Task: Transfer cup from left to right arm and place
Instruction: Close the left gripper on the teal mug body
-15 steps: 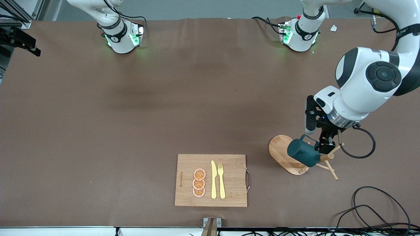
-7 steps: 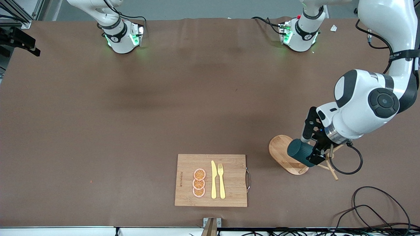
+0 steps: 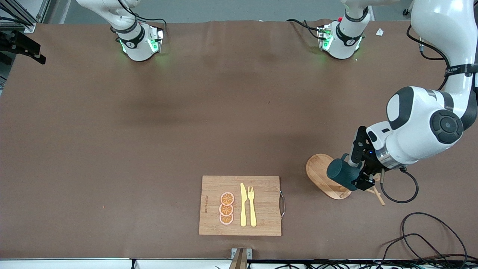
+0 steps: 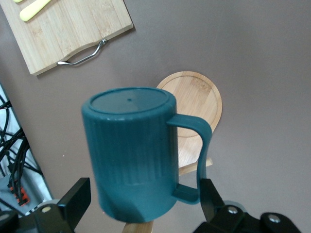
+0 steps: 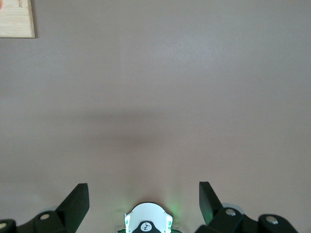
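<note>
The dark teal ribbed cup (image 3: 341,172) hangs bottom-up on a peg of the wooden rack, over the rack's round base (image 3: 320,172), toward the left arm's end of the table. My left gripper (image 3: 357,171) is open, one finger on each side of the cup's mouth end. In the left wrist view the cup (image 4: 131,145) fills the gap of the left gripper (image 4: 144,183), and its loop handle (image 4: 201,145) lies beside one finger (image 4: 209,199). The cup's inside is hidden. My right gripper (image 5: 143,187) is open and empty, held high over bare table near its own base; its fingers show at the top left edge of the front view.
A wooden cutting board (image 3: 214,186) with a yellow knife (image 3: 243,205), a yellow fork (image 3: 252,205) and orange slices (image 3: 226,208) lies near the front edge. Black cables (image 3: 429,235) lie near the front corner at the left arm's end. The rack's pegs (image 3: 378,193) stick out under my left gripper.
My left gripper has come down from above the rack and now straddles the cup. The cup has stayed on its peg. The right arm has not moved.
</note>
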You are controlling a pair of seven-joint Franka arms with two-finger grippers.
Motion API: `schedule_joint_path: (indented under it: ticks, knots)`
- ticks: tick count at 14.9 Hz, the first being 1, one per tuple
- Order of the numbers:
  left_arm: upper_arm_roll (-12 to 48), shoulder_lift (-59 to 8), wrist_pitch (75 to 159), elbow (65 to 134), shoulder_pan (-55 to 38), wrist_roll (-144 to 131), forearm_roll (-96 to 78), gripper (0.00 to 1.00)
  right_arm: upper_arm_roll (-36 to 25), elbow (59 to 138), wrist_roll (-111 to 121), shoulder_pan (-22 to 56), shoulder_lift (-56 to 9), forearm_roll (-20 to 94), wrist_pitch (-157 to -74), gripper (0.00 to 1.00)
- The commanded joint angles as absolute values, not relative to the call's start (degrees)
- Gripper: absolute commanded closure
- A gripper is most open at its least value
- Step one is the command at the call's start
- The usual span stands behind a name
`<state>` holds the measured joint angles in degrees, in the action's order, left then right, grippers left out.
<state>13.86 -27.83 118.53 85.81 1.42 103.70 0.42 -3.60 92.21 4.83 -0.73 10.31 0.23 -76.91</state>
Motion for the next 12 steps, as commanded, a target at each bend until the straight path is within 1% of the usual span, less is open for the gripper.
schedule_joint_path:
  ticks: [1, 7, 12]
  knots:
    - [14.06, -30.23, 120.67, 84.55, 2.37, 105.82, -1.4, 0.01, -3.69, 93.25, 5.1, -0.53, 11.25, -0.7, -76.82, 0.0]
    - [14.15, -31.38, 123.39, 84.55, 1.94, 105.82, -1.41, 0.0, -3.78, 93.25, 5.1, -0.61, 11.25, -0.7, -76.82, 0.0]
    - [14.15, -31.29, 123.4, 83.76, 1.58, 106.0, -1.14, 0.0, -3.87, 93.25, 5.18, -0.7, 11.25, -0.7, -76.82, 0.0]
